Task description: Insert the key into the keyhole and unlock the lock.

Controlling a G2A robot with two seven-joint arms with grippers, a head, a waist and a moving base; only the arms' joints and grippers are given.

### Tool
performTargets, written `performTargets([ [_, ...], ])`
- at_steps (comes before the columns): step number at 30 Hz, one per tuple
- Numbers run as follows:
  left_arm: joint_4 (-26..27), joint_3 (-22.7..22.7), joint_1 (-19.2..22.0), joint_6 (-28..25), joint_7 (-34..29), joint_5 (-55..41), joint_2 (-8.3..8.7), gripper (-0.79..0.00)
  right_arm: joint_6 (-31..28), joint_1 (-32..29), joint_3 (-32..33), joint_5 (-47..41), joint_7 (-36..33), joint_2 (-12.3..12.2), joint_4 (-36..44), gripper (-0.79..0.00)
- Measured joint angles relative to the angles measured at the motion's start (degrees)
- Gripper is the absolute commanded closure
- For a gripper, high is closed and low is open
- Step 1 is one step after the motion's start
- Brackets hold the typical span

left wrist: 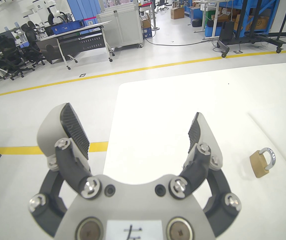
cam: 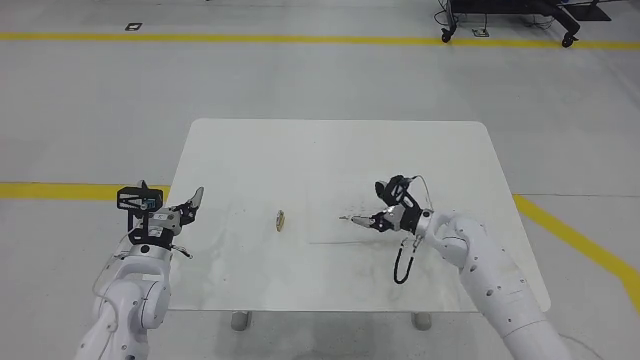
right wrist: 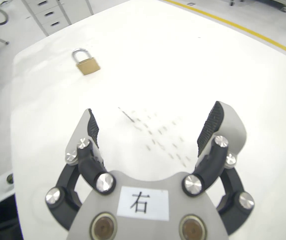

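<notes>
The lock (cam: 281, 221) is a small padlock with a rectangular brass-coloured body and a curved silver metal shackle (right wrist: 78, 53). It lies flat on one broad face on the white bench (cam: 330, 150), roughly a third of the way across the width from the left edge and somewhat nearer the robot-side edge than the far edge. In the right wrist view both shackle legs appear seated in the body. The keyhole cannot be made out.
</notes>
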State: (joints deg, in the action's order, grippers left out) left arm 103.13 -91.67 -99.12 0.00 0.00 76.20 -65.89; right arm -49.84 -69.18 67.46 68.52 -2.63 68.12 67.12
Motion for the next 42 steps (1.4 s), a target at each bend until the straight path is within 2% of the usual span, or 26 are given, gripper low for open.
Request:
performTargets([
  [1, 0.0, 0.0, 0.0, 0.0, 0.0, 0.0, 0.0, -0.785, -3.11, 1.37, -0.73, 1.22, 0.54, -0.03, -1.21, -0.736],
  [2, 0.0, 0.0, 0.0, 0.0, 0.0, 0.0, 0.0, -0.785, -5.71, 2.66, -1.48, 2.79, 0.96, -0.04, -2.37, -0.628],
  [3, 0.0, 0.0, 0.0, 0.0, 0.0, 0.0, 0.0, -0.785, -7.82, 4.17, -2.55, 5.01, 1.46, 0.0, -3.75, -0.443],
  [4, 0.0, 0.0, 0.0, 0.0, 0.0, 0.0, 0.0, -0.785, -8.35, 5.12, -3.44, 6.47, 1.86, 0.08, -4.69, -0.372],
  [10, 0.0, 0.0, 0.0, 0.0, 0.0, 0.0, 0.0, -0.785, -7.36, 10.3, -8.71, 14.92, 2.95, 0.81, -8.56, -0.28],
  [15, 0.0, 0.0, 0.0, 0.0, 0.0, 0.0, 0.0, -0.785, -2.0, 11.37, -12.03, 23.23, 7.79, 1.06, -7.83, -0.286],
  [19, 0.0, 0.0, 0.0, 0.0, 0.0, 0.0, 0.0, -0.785, -1.99, 12.47, -13.93, 27.16, 11.09, 1.08, -8.9, -0.299],
  [21, 0.0, 0.0, 0.0, 0.0, 0.0, 0.0, 0.0, -0.785, -2.06, 13.25, -14.81, 28.36, 11.8, 1.19, -9.69, -0.268],
  [22, 0.0, 0.0, 0.0, 0.0, 0.0, 0.0, 0.0, -0.785, -1.97, 13.56, -15.18, 28.74, 11.99, 1.27, -9.99, -0.24],
  [23, 0.0, 0.0, 0.0, 0.0, 0.0, 0.0, 0.0, -0.785, -1.81, 13.86, -15.53, 29.04, 12.15, 1.35, -10.27, -0.179],
  [24, 0.0, 0.0, 0.0, 0.0, 0.0, 0.0, 0.0, -0.785, -1.63, 14.22, -15.98, 29.34, 12.36, 1.47, -10.63, -0.065],
  [25, 0.0, 0.0, 0.0, 0.0, 0.0, 0.0, 0.0, -0.785, -1.58, 14.48, -16.27, 29.44, 12.6, 1.55, -10.88, 0.0],
  [33, 0.0, 0.0, 0.0, 0.0, 0.0, 0.0, 0.0, -0.785, -2.75, 16.42, -18.61, 30.93, 15.14, 1.94, -12.45, 0.0],
  [42, 0.0, 0.0, 0.0, 0.0, 0.0, 0.0, 0.0, -0.785, -1.95, 15.97, -18.25, 32.62, 19.32, 1.02, -10.9, 0.0],
])
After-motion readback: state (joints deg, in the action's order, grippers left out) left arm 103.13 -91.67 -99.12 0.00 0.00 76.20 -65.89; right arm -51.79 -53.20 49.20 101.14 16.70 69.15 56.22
